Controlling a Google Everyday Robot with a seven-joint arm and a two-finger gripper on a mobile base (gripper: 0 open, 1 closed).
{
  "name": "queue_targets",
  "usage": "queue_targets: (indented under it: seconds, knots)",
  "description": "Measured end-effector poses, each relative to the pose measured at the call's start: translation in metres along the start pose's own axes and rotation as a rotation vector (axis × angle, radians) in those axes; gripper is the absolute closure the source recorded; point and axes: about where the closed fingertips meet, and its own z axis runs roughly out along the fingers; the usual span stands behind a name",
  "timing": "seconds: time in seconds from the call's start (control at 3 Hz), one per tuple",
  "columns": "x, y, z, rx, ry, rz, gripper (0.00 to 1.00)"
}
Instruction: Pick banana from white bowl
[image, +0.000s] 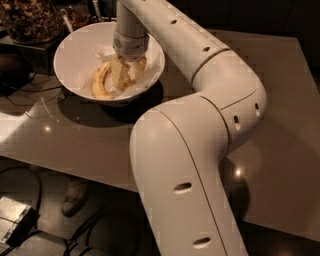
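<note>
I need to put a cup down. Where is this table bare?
The glossy brown table is bare between the large white bowl and the table's near edge, and again at the picture's right, beyond the robot's white arm. Crowded: the bowl's inside, where the gripper sits low.

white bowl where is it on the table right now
In the camera view the white bowl sits at the upper left of the picture, near the far edge of the table, with the end effector down inside it.
</note>
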Motion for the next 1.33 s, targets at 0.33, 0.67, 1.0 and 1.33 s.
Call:
queue_targets:
  seconds: [0.33,0.67,1.0,1.33]
  knots:
    - [-0.003,0.004,0.012,-0.002,0.024,-0.023,0.45]
    - [-0.005,0.006,0.012,-0.009,0.031,-0.033,0.63]
    - [-0.004,0.005,0.016,-0.009,0.031,-0.033,0.87]
    - [-0.015,0.005,0.019,-0.004,-0.006,-0.034,1.00]
